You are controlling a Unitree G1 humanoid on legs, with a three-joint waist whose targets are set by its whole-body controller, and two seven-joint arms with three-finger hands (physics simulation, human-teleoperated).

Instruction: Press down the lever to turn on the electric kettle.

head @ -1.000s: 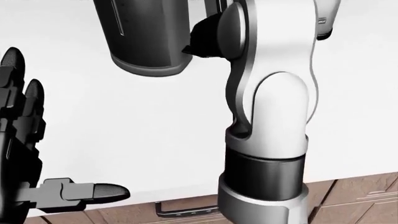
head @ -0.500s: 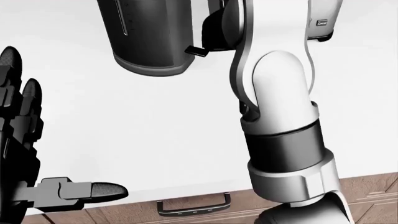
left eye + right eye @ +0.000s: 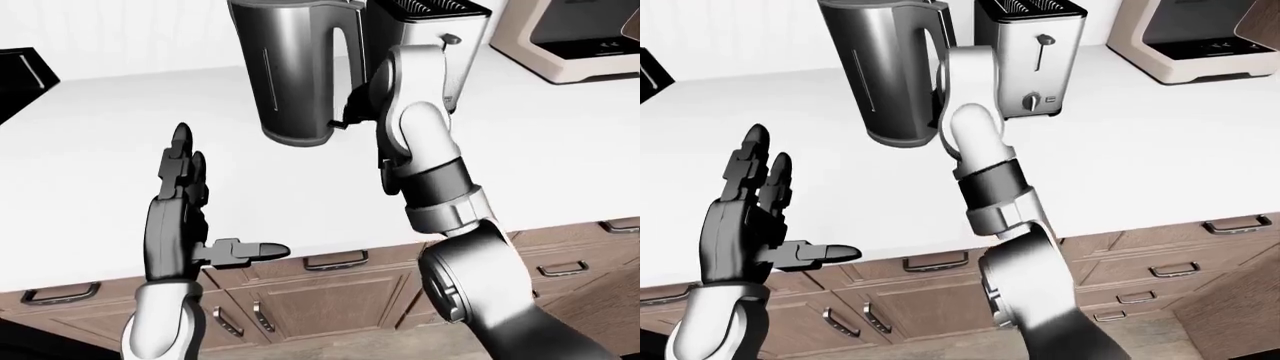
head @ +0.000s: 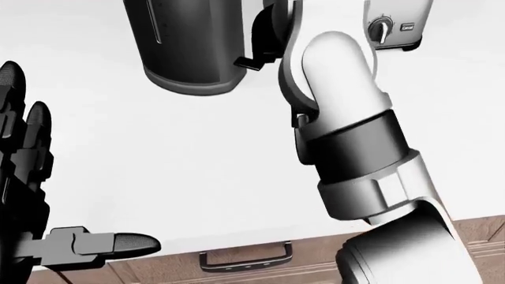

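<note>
Brushed steel, the kettle (image 3: 295,71) looks heavy and slick — press only its small stiff lever (image 4: 251,63); right hand (image 3: 362,105) hidden there, grip unclear; left hand (image 3: 180,214) spread, empty.

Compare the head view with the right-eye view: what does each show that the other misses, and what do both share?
Only the head view shows the kettle's lever close up. Only the right-eye view shows the whole toaster, the coffee machine and several cabinet drawers. Both share the electric kettle, the open left hand, the right arm and the white counter.
</note>
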